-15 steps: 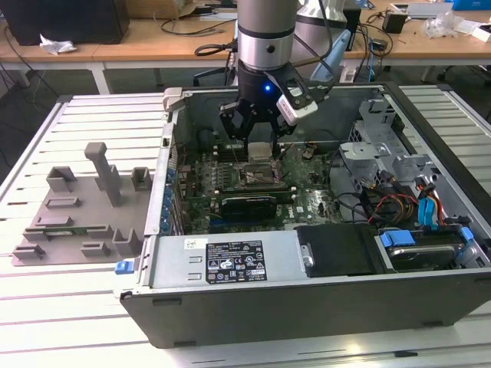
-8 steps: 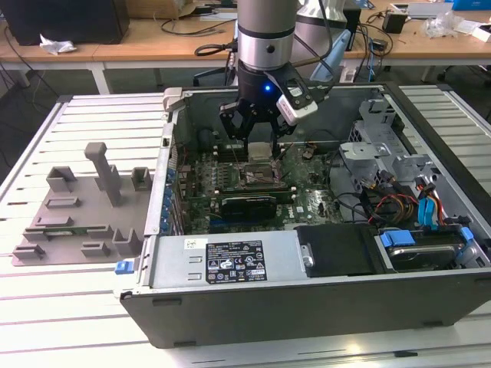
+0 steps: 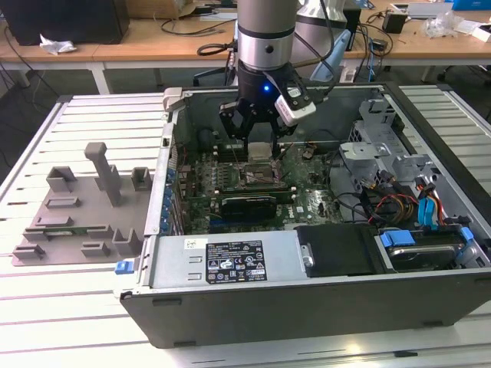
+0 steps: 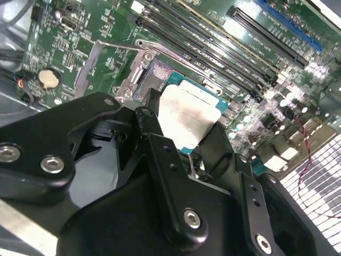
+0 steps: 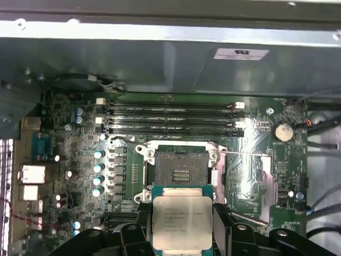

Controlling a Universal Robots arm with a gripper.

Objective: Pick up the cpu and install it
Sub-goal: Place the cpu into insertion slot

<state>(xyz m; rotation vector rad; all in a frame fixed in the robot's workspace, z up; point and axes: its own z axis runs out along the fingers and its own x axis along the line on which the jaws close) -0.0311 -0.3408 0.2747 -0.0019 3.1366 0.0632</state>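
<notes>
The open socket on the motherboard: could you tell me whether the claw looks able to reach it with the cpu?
Probably yes. The claw holds the cpu close by the socket, which lies open with nothing across it in the first wrist view.

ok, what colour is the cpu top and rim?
Silvery-grey top, teal rim on the cpu; clearest in the first wrist view.

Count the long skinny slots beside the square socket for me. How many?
4 memory slots, side by side in the first wrist view: one nearest the case wall, two in the middle, one nearest the CPU socket. More may be hidden.
</notes>
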